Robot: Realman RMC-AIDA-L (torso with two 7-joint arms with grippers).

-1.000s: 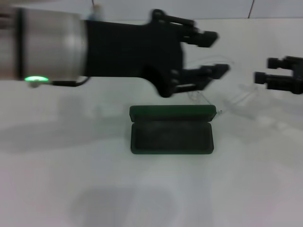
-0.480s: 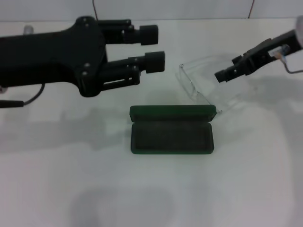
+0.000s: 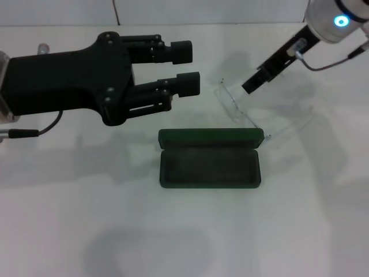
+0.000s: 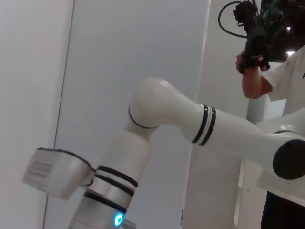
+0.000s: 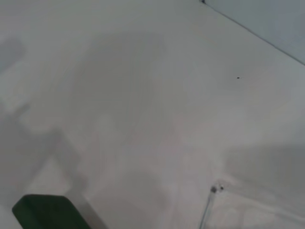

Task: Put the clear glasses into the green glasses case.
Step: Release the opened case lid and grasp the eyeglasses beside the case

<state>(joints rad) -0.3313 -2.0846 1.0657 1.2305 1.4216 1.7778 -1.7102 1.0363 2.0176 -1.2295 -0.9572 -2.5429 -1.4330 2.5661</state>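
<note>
Worktop [image 3: 57, 231]: I see a plain white surface filling the head view, with a pale wall line along its far edge.
Green glasses case [image 3: 209, 164]: it lies open near the middle of the worktop, lid [image 3: 210, 137] standing up on the far side, dark lining facing up; one green corner also shows in my right wrist view [image 5: 45, 211].
Clear glasses [image 3: 230, 104]: they sit just behind the case's far right corner, towards the far right part of the worktop, front tilted and one temple arm running down to the lid's right end; whether it touches the lid I cannot tell.
Right gripper [image 3: 252, 86]: it reaches in from the far right corner, its dark tip still in the air, short of the glasses' rim; I cannot tell how its fingers stand.
Left gripper [image 3: 185, 68]: it hovers over the far left part of the worktop, behind and left of the case, fingers [image 3: 188, 84] spread apart with nothing between them.
Open room: I have bare worktop along the whole near edge and on both sides of the case.
Left wrist view: a white robot arm [image 4: 162, 119] and a person [image 4: 281, 90] against a wall.
</note>
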